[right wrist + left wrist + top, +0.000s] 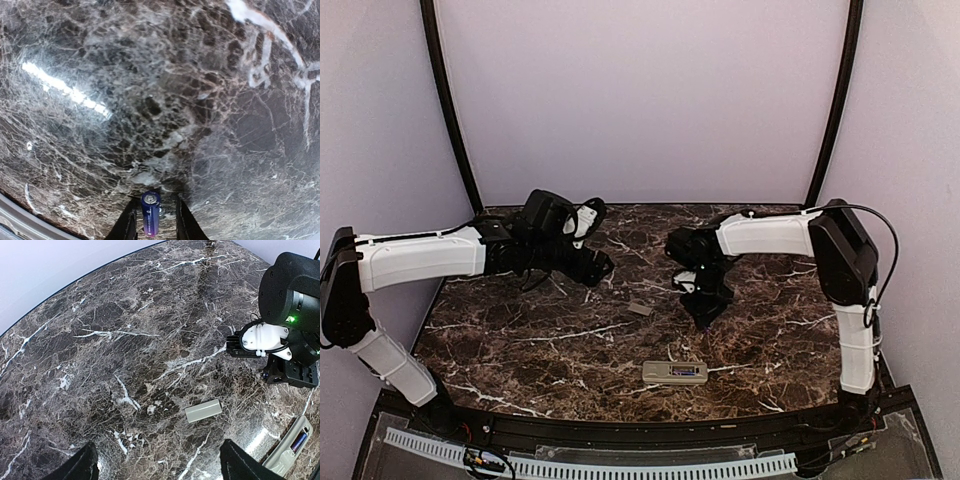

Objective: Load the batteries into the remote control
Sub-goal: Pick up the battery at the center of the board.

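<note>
The remote control (675, 372) lies back-up near the table's front edge, its compartment open with one blue battery (299, 441) inside. In the left wrist view the remote control (290, 449) shows at the lower right. My right gripper (705, 310) points down at the marble behind the remote. A second blue-purple battery (150, 212) sits lengthwise between its fingers, against the left one, with a gap to the right finger (184, 220). The right gripper (154, 220) is nearly closed and still closing. My left gripper (162, 467) hovers open over bare marble with nothing between its fingers, and in the top view the left gripper (592, 264) is at the back left.
A small flat grey cover piece (639, 309) lies on the marble between the two grippers, and this cover piece (203, 411) is just ahead of my left fingers. The dark table rim (620, 432) runs along the front. Curved black posts and pale walls close the back.
</note>
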Controlling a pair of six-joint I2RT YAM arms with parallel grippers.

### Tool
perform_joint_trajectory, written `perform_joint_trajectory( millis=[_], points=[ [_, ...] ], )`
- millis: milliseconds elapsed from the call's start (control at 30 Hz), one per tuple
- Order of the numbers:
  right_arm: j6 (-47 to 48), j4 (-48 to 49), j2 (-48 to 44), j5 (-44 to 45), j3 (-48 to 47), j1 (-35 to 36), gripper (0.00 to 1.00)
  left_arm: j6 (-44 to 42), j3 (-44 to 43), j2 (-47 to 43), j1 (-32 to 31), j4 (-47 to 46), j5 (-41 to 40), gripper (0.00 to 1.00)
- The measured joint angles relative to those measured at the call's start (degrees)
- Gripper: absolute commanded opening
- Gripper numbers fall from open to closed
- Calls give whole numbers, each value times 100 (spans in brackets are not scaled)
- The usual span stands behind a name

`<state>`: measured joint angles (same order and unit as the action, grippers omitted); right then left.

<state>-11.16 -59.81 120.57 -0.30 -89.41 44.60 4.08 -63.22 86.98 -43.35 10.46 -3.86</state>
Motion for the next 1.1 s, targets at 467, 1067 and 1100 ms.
perform_joint_trajectory(
  millis=[467,1067,1100],
  points=[
    [81,-140,175,116,-282,52,0,-4,0,0,0,-2,17,83],
    [1550,1281,-1661,-1231,931,616,0,-195,7,0,0,-11,306,82],
    [1698,1475,-1836,-1427,1099,678,0,-203,22,0,0,-28,354,82]
  ],
)
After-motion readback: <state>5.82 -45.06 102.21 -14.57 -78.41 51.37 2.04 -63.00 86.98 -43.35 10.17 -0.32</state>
